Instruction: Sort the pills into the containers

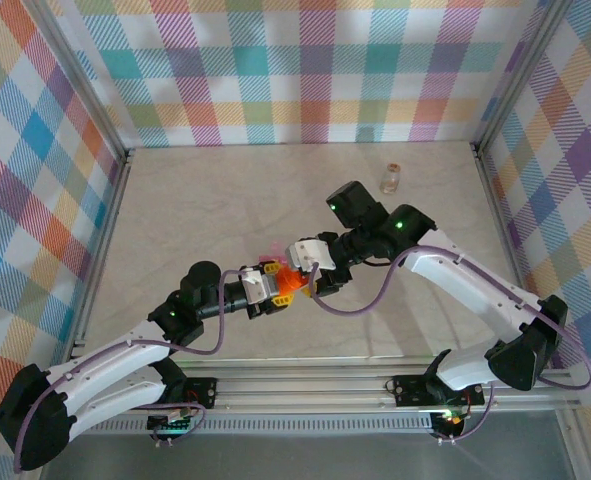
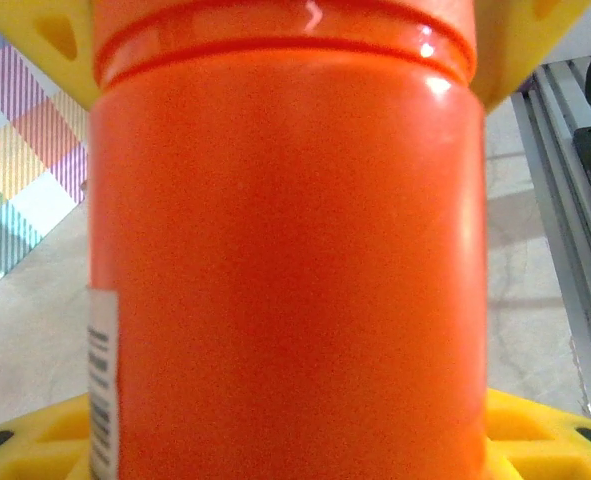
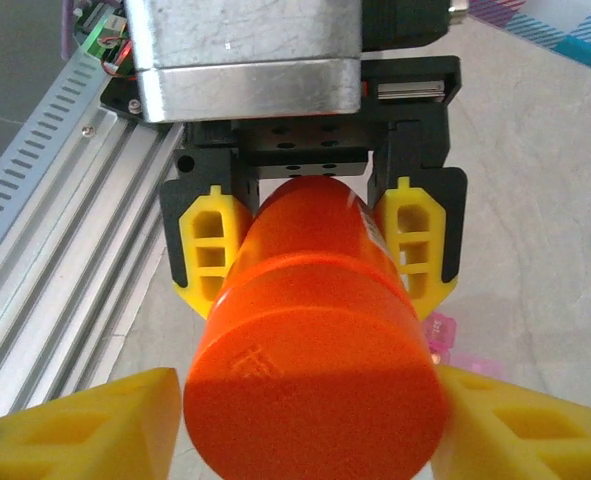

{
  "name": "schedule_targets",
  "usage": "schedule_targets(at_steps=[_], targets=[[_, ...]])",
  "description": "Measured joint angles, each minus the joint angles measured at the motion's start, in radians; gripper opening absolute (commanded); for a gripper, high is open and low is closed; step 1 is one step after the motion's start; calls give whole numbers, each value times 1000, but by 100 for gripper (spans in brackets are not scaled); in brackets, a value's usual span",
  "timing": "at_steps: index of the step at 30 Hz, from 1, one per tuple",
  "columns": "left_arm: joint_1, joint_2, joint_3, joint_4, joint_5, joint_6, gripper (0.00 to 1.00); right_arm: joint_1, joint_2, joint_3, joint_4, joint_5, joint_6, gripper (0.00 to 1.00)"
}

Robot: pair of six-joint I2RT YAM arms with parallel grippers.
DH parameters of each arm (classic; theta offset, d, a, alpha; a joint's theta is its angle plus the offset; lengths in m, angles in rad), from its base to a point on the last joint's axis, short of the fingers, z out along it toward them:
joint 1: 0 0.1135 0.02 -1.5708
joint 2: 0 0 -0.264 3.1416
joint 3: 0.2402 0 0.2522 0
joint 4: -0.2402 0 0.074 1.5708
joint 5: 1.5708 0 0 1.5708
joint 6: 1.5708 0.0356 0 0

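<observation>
the left tool (image 3: 313, 255) is clamped on the body of the round orange plastic pill bottle (image 2: 285, 260), held sideways above the bench (image 1: 225, 200). the right tool (image 3: 310, 430) is open around its orange screw cap (image 3: 315, 370), which is still on. the small flat pink plastic pill box (image 3: 443, 335) lies just below. i judge that sorting has not begun: opening, pouring and dividing remain.
</observation>
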Motion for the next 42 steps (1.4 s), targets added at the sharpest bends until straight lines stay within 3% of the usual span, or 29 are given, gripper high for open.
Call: schedule_targets(at_steps=[3,6,10,26,31,37,42], targets=[[0,0,0,0,3,0,0,0,-1,0,1,0,3,58],[0,0,0,2,2,0,0,0,-4,0,0,-5,10,69],[0,5,1,2,2,0,0,3,-16,-5,2,-11,13,70],[0,8,1,-8,19,3,0,17,-19,-6,11,8,15,54],[0,8,1,-32,14,2,0,20,-19,-26,24,15,49,38],[0,8,1,-84,18,-5,0,34,-24,-68,69,27,232,27],[0,8,1,-115,11,-19,0,41,-31,-108,156,24,586,23]])
